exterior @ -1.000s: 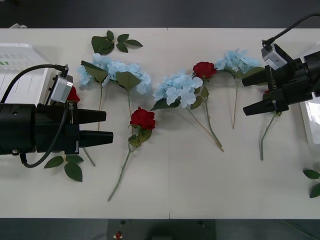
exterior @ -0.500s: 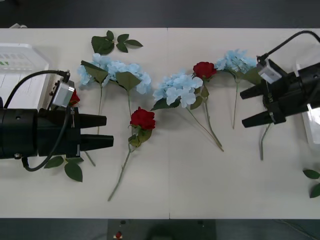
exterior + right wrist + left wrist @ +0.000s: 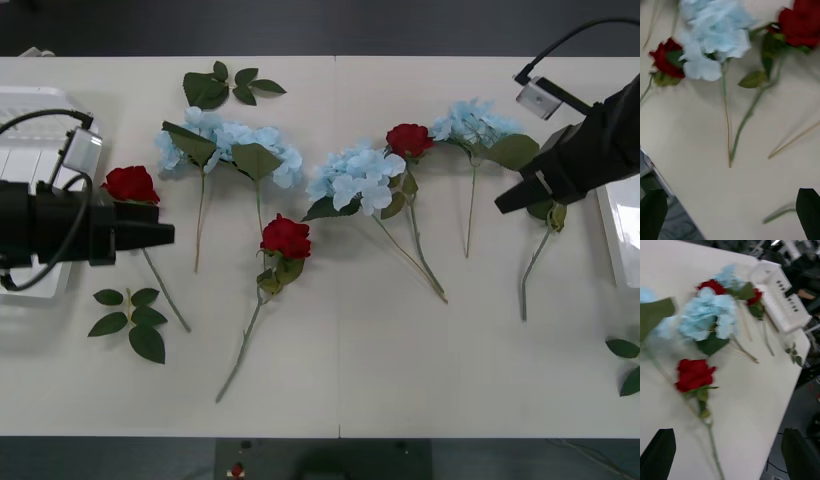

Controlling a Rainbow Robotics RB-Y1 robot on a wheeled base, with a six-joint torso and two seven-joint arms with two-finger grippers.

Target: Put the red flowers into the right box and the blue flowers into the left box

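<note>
Several red flowers lie on the table: one rose at the left, one in the middle, one further right. The stem of another runs out from under my right arm. Four blue flowers lie along the back. My left gripper is open just right of the left rose, and its fingers frame the middle rose. My right gripper is open above the right-hand stems. The left box is at the left edge, the right box at the right edge.
Loose green leaf sprigs lie at the back left, the front left and the front right edge. The front half of the table is mostly bare white surface. Cables run from both wrists.
My left arm has drawn back to the left, uncovering the left rose. My right arm has swung back and to the right and turned; both grippers stay open.
</note>
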